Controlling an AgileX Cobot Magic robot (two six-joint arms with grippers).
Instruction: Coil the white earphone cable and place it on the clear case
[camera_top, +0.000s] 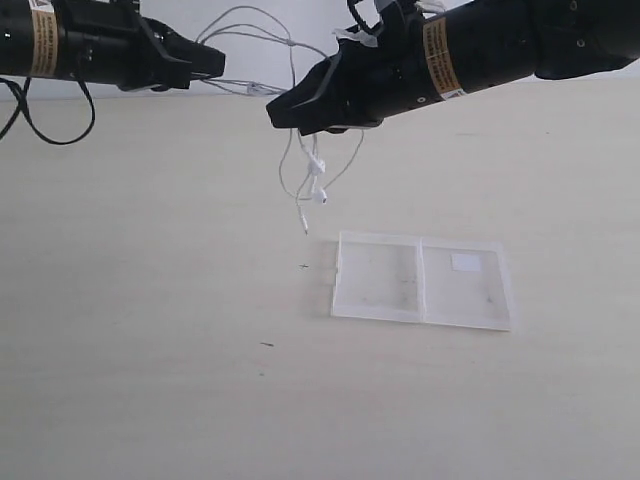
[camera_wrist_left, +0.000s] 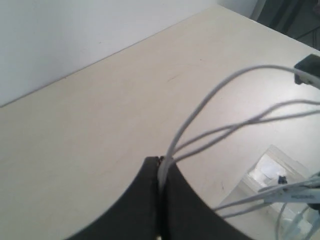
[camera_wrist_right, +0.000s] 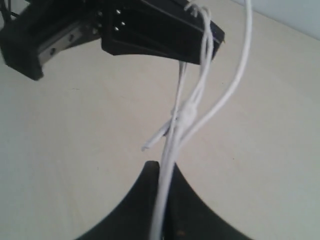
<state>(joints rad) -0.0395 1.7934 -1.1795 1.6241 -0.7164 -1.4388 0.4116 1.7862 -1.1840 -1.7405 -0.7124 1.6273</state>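
Both ends are pinched. The black left gripper (camera_top: 213, 62), upper left of the frame, is clamped shut on the thin white earphone cable (camera_wrist_right: 172, 145), and the black right gripper (camera_top: 278, 110), top centre, is squeezed shut on it too. The small white earbuds (camera_top: 318, 193) dangle below that one, clear of the pale table (camera_top: 150, 300), I think. The flat clear plastic case (camera_top: 380, 280) lies right of centre, apart from the cable.

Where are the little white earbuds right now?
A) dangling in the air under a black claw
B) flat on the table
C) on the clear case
A: the earbuds hang in mid-air on the earphone cable pinched by the right gripper, beside the clear case, touching neither it nor the table.
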